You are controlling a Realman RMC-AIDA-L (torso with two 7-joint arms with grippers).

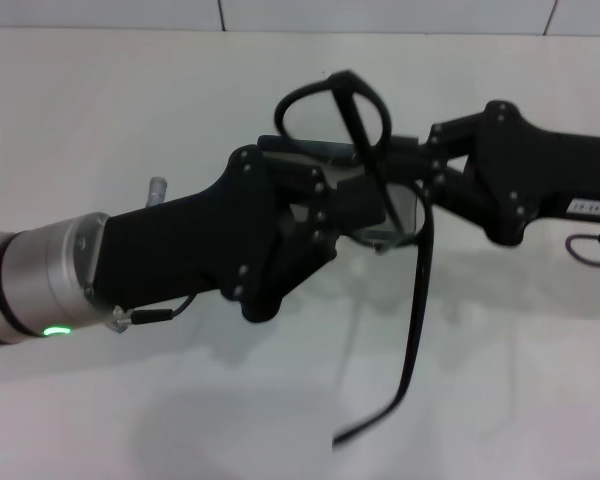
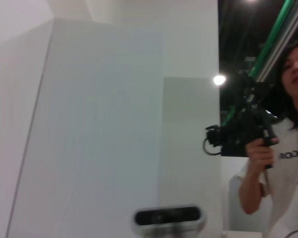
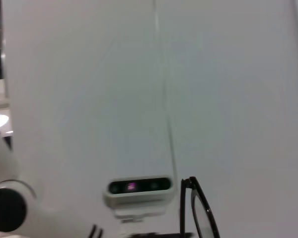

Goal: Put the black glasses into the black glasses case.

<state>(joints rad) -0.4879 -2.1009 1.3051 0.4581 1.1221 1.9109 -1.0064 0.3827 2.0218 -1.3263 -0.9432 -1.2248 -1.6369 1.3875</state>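
Both arms are up off the table (image 1: 500, 390) and meet in the middle of the head view, with the glasses (image 1: 368, 150) right where they come together. Closest to the camera is one temple, which hangs loose straight down below the right gripper (image 1: 420, 170) and curls off at its tip, clear of the table. The left gripper (image 1: 365, 195) comes in from the left and the right one from the right, nose to nose. The frame sits tilted between them: one lens sticks up above the left gripper, the other lies just under the right gripper, and the second temple crosses down over the front of the left gripper. Both grippers look like they're touching the frame, but honestly I can't tell which one is actually clamped on it, or if both are.

The right wrist view catches a bit of the glasses (image 3: 201, 210) right by that gripper, with the left wrist camera (image 3: 139, 187) beyond. The left wrist view looks up past the right wrist camera (image 2: 167, 216) at white panels, and farther off a person (image 2: 288, 148) holds a black handheld rig (image 2: 243, 131).
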